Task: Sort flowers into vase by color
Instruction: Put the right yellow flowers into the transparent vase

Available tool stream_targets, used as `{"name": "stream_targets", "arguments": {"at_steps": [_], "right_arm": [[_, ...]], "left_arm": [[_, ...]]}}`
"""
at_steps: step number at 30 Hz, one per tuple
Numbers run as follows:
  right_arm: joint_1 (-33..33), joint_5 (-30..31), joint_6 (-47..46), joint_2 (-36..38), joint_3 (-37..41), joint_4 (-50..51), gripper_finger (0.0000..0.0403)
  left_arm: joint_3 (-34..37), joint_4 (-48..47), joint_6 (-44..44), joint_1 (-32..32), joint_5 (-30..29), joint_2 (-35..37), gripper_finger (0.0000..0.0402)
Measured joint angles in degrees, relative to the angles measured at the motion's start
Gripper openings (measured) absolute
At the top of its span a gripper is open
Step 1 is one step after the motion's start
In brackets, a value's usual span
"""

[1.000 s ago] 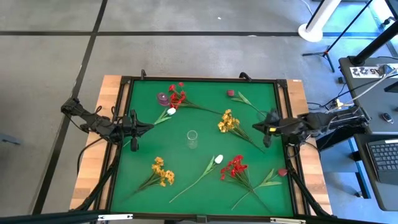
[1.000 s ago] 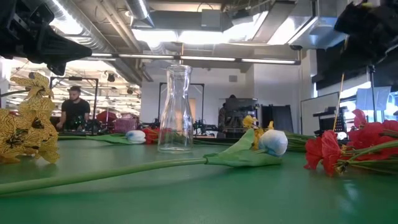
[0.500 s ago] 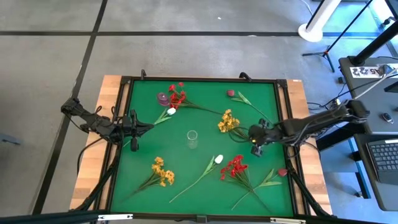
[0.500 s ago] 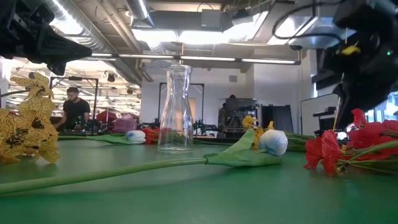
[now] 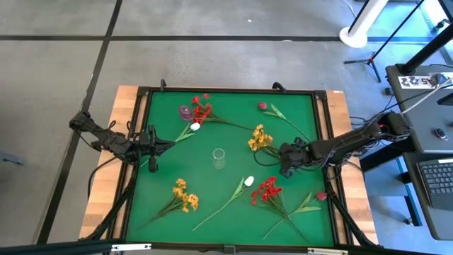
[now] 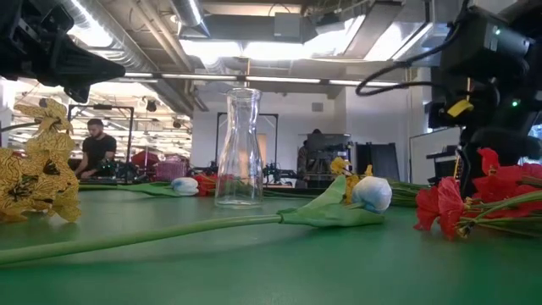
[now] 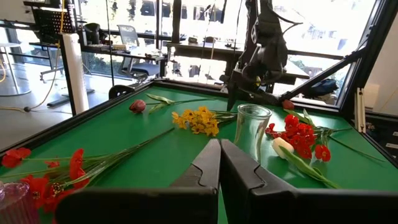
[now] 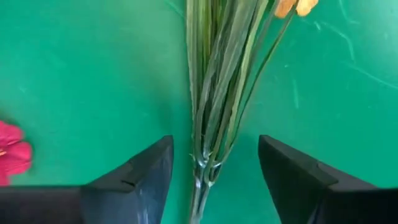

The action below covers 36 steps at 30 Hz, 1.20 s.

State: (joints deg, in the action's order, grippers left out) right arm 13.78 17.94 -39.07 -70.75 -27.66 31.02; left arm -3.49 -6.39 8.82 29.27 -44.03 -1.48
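Right gripper (image 8: 214,180) hangs over the yellow-orange spray's stem bundle (image 8: 211,112), right of the glass vase (image 5: 219,159), its 2 fingers spread either side. Keep the bundle centred, descend, then close low. Left gripper (image 7: 219,168): fingers closed, parked at left edge.

this is looking like a robotics lab in an open industrial hall: a green-topped bench (image 5: 163,177) is sitting on a bare concrete floor (image 5: 56,64), exposed ducts (image 6: 144,38) are running under the ceiling, a laptop (image 5: 435,178) is standing at the right, and a person (image 6: 100,146) is working at equipment far behind.
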Motion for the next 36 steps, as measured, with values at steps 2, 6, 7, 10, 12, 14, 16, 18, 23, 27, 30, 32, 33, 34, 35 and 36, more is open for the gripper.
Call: {"name": "stream_targets", "arguments": {"at_steps": [2, 6, 7, 10, 12, 14, 16, 18, 23, 27, 30, 32, 33, 34, 35, 36], "right_arm": [[0.0, 0.1, -0.1, -1.4, -0.2, -0.4, 0.0221], [0.0, -0.1, -0.2, -2.6, -0.3, -1.5, 0.0164], [0.0, -0.3, -0.2, -2.7, -0.3, -2.0, 0.0142], [0.1, -0.6, 0.3, -2.8, -0.2, -4.0, 0.006], [0.0, -0.1, 0.3, -2.8, -0.3, -4.7, 0.0022], [0.0, 1.8, 0.0, -3.0, -1.3, -4.7, 0.0023], [0.0, 4.6, -1.1, -2.4, -3.2, -4.3, 0.0028], [0.2, 7.9, -1.5, -1.1, -5.8, -5.4, 0.0018], [3.4, 18.3, 5.4, 2.3, -12.8, -15.6, 0.0015], [6.8, 23.8, 18.5, 2.7, -15.2, -34.5, 0.0015], [8.6, 20.5, 29.7, 0.6, -14.8, -54.3, 0.0015], [9.6, 15.8, 35.6, -2.2, -14.5, -64.2, 0.0015], [9.8, 13.1, 37.8, -4.0, -14.5, -69.4, 0.0015], [9.9, 11.1, 39.6, -5.9, -14.6, -73.5, 0.0015], [9.9, 9.8, 41.0, -8.1, -14.6, -77.6, 0.0015], [9.9, 8.3, 42.1, -10.4, -14.6, -82.0, 0.0015]], "left_arm": [[0.0, 0.0, 0.0, 0.0, 0.0, 0.0, 0.0], [0.0, 0.0, 0.0, 0.0, 0.0, 0.0, 0.0], [0.0, 0.0, 0.0, 0.0, 0.0, 0.0, 0.0], [0.0, 0.0, 0.0, 0.0, 0.0, 0.0, 0.0], [0.0, 0.0, 0.0, 0.0, 0.0, 0.0, 0.0], [0.0, 0.0, 0.0, 0.0, 0.0, 0.0, 0.0], [0.0, 0.0, 0.0, 0.0, 0.0, 0.0, 0.0], [0.0, 0.0, 0.0, 0.0, 0.0, 0.0, 0.0], [0.0, 0.0, 0.0, 0.0, 0.0, 0.0, 0.0], [0.0, 0.0, 0.0, 0.0, 0.0, 0.0, 0.0], [0.0, 0.0, 0.0, 0.0, 0.0, 0.0, 0.0], [0.0, 0.0, 0.0, 0.0, 0.0, 0.0, 0.0], [0.0, 0.0, 0.0, 0.0, 0.0, 0.0, 0.0], [0.0, 0.0, 0.0, 0.0, 0.0, 0.0, 0.0], [0.0, 0.0, 0.0, 0.0, 0.0, 0.0, 0.0], [0.0, 0.0, 0.0, 0.0, 0.0, 0.0, 0.0]]}}
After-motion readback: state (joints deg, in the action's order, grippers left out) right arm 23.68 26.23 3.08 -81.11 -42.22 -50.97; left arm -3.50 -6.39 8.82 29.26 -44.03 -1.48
